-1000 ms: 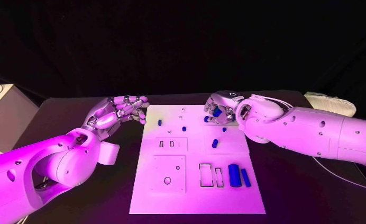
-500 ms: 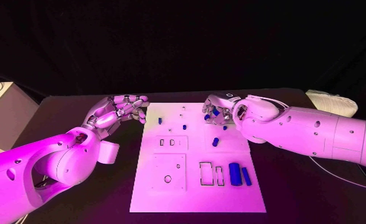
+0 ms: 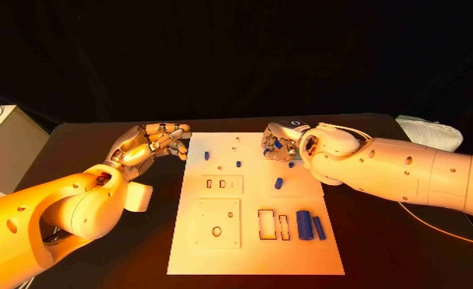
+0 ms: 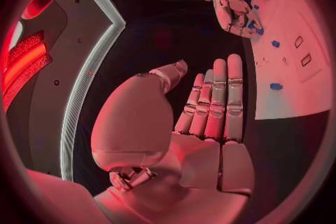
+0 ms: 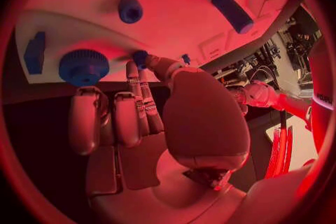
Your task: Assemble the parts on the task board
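The white task board [image 3: 251, 248] lies in the middle of the black table. My right hand [image 3: 286, 142] is over its far right corner; thumb and a finger meet on a small blue peg [image 5: 140, 57]. Beside those fingertips lie a blue knurled knob [image 5: 84, 66] and a blue block [image 5: 33, 51]. Loose blue parts lie on the board: a small piece [image 3: 207, 156], another [image 3: 238, 164], a peg [image 3: 279, 182], and two bars [image 3: 305, 225] near the right edge. My left hand [image 3: 153, 140] hovers off the far left corner, part open, holding nothing.
Empty cut-outs [image 3: 266, 224] sit beside the bars, and a square recess [image 3: 217, 224] lies at the near left of the board. A white object [image 3: 428, 132] sits at the table's far right, a pale box [image 3: 10, 145] at the left edge.
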You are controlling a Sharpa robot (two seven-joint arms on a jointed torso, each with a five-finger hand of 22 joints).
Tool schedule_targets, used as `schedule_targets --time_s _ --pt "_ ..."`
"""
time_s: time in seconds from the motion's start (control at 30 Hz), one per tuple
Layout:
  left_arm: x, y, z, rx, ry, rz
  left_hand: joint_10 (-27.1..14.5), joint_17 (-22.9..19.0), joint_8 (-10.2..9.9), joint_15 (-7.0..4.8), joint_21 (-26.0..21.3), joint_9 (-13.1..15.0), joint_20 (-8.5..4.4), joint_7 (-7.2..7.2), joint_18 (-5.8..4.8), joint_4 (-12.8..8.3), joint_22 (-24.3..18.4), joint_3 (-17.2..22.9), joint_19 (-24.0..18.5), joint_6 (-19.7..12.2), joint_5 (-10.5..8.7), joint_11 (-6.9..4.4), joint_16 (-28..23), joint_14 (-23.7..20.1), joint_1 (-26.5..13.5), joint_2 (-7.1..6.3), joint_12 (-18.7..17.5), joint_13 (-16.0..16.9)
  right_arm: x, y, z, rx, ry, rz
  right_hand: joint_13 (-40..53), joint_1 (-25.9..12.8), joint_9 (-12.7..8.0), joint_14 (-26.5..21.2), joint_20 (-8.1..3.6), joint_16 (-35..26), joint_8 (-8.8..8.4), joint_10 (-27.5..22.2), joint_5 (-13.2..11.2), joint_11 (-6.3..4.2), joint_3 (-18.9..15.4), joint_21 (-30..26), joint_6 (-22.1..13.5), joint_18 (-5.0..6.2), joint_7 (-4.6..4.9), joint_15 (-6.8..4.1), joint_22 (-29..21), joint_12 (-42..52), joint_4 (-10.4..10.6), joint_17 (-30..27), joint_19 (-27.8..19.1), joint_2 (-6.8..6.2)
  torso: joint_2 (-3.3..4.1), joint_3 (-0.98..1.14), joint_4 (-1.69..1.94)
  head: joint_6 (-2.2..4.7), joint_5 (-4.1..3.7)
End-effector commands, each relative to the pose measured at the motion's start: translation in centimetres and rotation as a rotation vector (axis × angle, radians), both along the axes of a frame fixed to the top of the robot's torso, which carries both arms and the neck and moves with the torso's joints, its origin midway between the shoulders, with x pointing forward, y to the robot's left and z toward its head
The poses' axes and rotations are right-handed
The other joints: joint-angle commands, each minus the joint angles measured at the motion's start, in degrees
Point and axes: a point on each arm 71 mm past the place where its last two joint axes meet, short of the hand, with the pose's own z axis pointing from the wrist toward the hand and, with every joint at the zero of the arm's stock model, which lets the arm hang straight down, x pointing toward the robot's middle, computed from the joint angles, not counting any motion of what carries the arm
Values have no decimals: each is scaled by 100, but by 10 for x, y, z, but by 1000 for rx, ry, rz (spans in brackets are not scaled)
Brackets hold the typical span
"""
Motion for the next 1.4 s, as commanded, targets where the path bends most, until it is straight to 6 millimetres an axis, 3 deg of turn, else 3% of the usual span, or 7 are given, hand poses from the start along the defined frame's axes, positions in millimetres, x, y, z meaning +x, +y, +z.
schedule_targets --time_s 0.03,0.33,0.83,1.1,1.2,1.3,1.4 --pt "0 -2 2 -6 -5 -23 -12 9 -24 1 31 7 2 13 24 -10 5 25 -55 -28 17 8 34 -44 -45 11 -16 -1 -1 1 -1 -23 -20 -4 62 161 55 224 -63 32 65 124 13 -34 116 44 89 -29 -16 -64 29 31 -104 3 133 124 21 -3 14 15 -8" --pt "0 -2 1 -5 -3 -24 -17 11 -26 2 47 7 3 16 24 -14 15 30 -62 -32 16 11 44 -47 -42 15 -17 -1 -2 3 3 -6 -75 -10 137 277 177 245 -95 99 170 230 -10 -64 238 161 165 -59 -37 -91 197 37 -310 108 159 195 36 -5 18 34 -15" --pt "0 -3 1 -3 -3 -27 -25 22 -30 -1 115 10 3 18 29 -29 57 44 -69 -36 15 11 93 -29 -33 23 -14 -2 -2 23 19 48 -142 6 158 231 217 247 -96 114 193 242 58 -63 249 183 164 -64 -37 -91 227 23 -328 124 161 190 64 -15 47 82 -39" --pt "-1 -5 2 -5 -3 -35 -28 27 -31 -3 149 12 2 19 30 -38 77 49 -71 -37 15 11 114 -23 -29 23 -13 -3 7 37 24 58 -171 9 163 218 228 248 -97 117 200 243 64 -64 247 187 166 -64 -40 -91 233 17 -335 127 161 181 76 -37 74 64 -43" --pt "-1 -5 2 -5 -3 -37 -29 29 -31 -4 159 12 2 19 30 -40 83 50 -71 -37 15 10 122 -21 -28 22 -13 -2 10 41 24 57 -175 10 165 209 233 248 -97 118 202 243 62 -64 245 185 165 -64 -40 -91 231 14 -338 128 160 174 81 -40 69 70 -33" --pt "-1 -6 2 -5 -3 -39 -28 31 -31 -5 170 13 2 18 30 -43 90 50 -72 -37 15 10 129 -18 -28 21 -12 -2 14 46 24 57 -178 12 165 209 233 248 -97 118 202 243 62 -64 245 185 165 -64 -40 -91 231 14 -338 128 160 174 94 -22 61 59 -12" --pt "-1 -6 2 -5 -3 -41 -28 31 -31 -5 170 13 2 18 30 -43 90 50 -72 -37 15 10 129 -18 -28 21 -12 -2 16 49 24 57 -181 12 165 209 233 248 -97 118 202 243 62 -64 245 185 165 -64 -40 -91 231 14 -338 128 160 174 106 -34 80 55 -19"
